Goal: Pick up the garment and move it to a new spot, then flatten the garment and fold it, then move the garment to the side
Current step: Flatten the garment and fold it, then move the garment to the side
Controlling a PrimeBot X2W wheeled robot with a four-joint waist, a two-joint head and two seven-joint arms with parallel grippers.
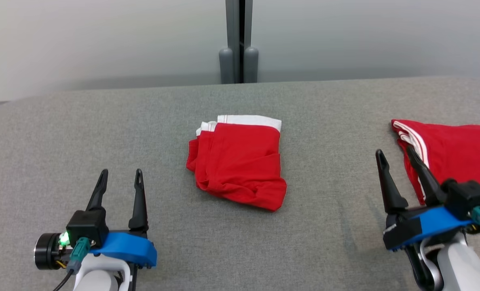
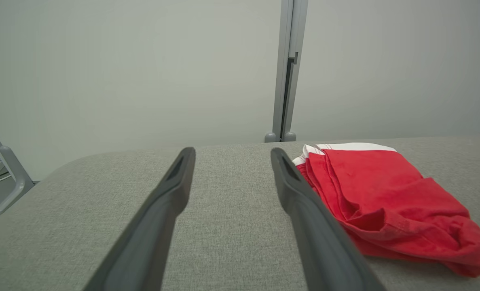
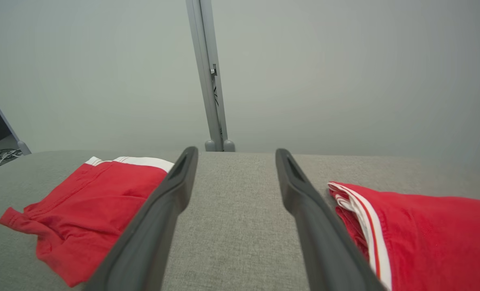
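**A:** Where's the garment?

**B:** A folded red garment point(image 1: 237, 161) lies in the middle of the grey table point(image 1: 62, 133). Its white waistband faces the far edge and its near corner is rumpled.

**A:** And the other red piece?

**B:** That's a second red garment point(image 1: 454, 149), at the table's right side and cut off by the edge of the head view. Its white-striped band faces the centre. The two are well apart, with bare table between them.

**A:** The tools?

**B:** The left tool point(image 1: 121, 173) is at the lower left with its fingers spread and nothing between them. It's clear of the folded garment, which lies off to its right. The right tool point(image 1: 394, 151) is released too, with only table showing between its fingers. Its outer finger crosses the second garment's banded edge in the head view, but I can't tell whether it touches the cloth.

**A:** Behind the table?

**B:** A pale wall with a grey post point(image 1: 238, 40).
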